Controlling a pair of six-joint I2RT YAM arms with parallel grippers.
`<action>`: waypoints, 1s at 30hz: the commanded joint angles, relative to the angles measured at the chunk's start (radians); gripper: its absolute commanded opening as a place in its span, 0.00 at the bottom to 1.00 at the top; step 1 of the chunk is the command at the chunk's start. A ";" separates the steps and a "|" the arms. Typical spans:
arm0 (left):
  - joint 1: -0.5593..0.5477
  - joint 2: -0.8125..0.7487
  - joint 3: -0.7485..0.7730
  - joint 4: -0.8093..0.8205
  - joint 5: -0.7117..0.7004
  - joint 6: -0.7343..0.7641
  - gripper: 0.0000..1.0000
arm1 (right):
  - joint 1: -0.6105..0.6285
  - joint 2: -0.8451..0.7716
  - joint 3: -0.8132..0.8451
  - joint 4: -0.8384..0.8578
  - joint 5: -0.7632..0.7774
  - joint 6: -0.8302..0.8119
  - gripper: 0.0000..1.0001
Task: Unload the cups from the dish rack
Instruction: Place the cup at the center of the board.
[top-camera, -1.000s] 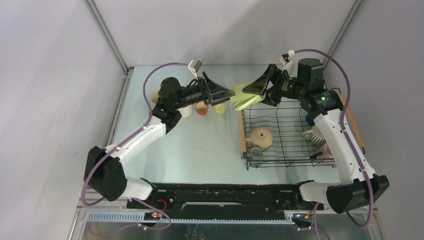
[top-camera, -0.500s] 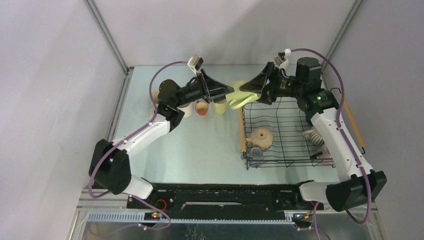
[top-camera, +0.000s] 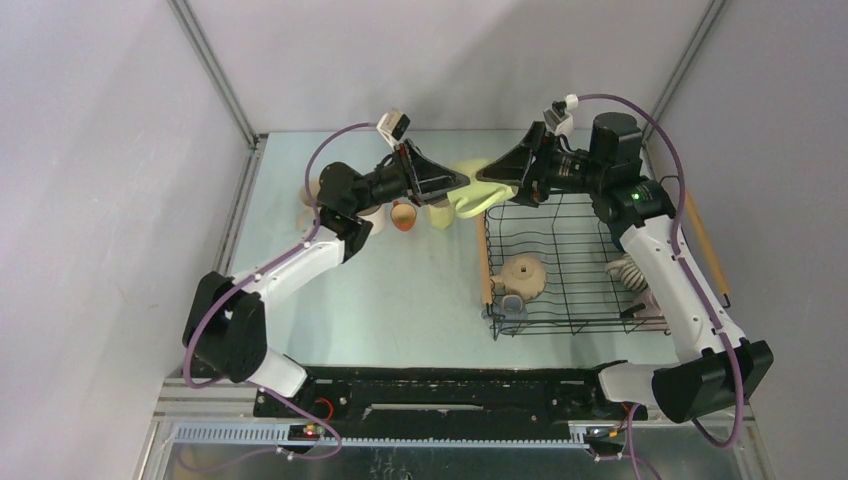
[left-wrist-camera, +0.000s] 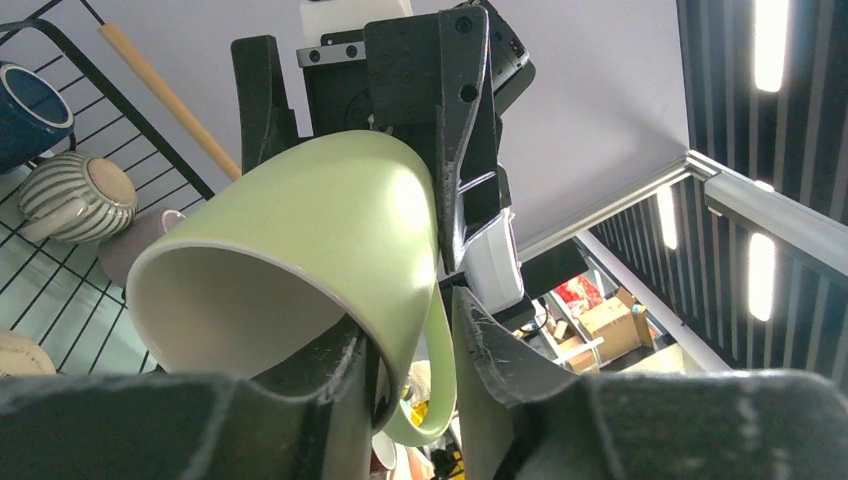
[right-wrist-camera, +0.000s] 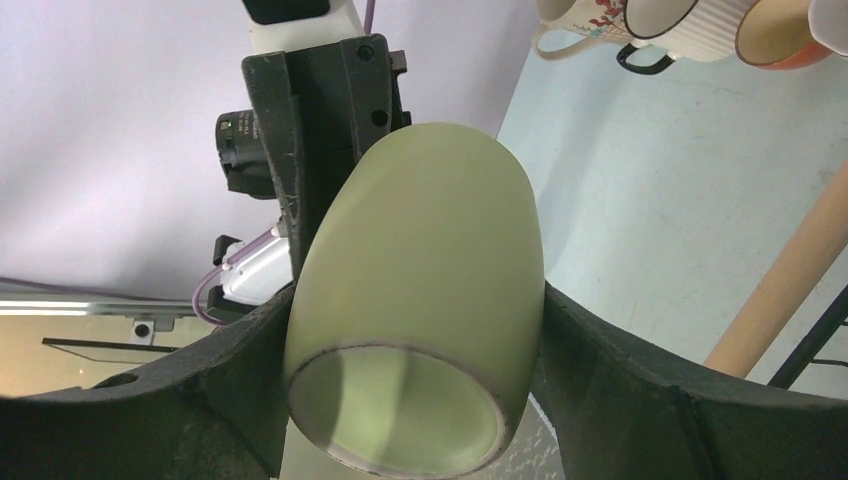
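Right gripper (top-camera: 487, 178) clamps the pale green mug (right-wrist-camera: 420, 260) by its sides, aloft beside the dish rack's (top-camera: 580, 215) far-left corner. Left gripper (left-wrist-camera: 410, 370) straddles the mug's rim near the handle; whether it grips, I cannot tell. Inside the rack sit a tan teapot (top-camera: 522, 275), grey mug (top-camera: 510, 312), ribbed mug (top-camera: 630, 270) and blue mug (left-wrist-camera: 30, 110).

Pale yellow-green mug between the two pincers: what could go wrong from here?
The left pincer straddles only the rim of the pale yellow-green ceramic mug near its handle; if the right pincer lets go early, the mug could swing or slip. A fall might hit the orange-red cup nearby.
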 joint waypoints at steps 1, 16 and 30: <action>-0.020 -0.016 -0.013 0.094 0.010 -0.010 0.29 | 0.014 0.001 0.003 0.054 -0.015 0.009 0.28; -0.023 -0.049 -0.031 0.094 -0.042 0.001 0.00 | 0.032 -0.027 -0.021 0.061 0.041 -0.007 0.74; -0.019 -0.090 -0.075 0.035 -0.133 0.031 0.00 | 0.062 -0.088 -0.021 -0.036 0.201 -0.076 1.00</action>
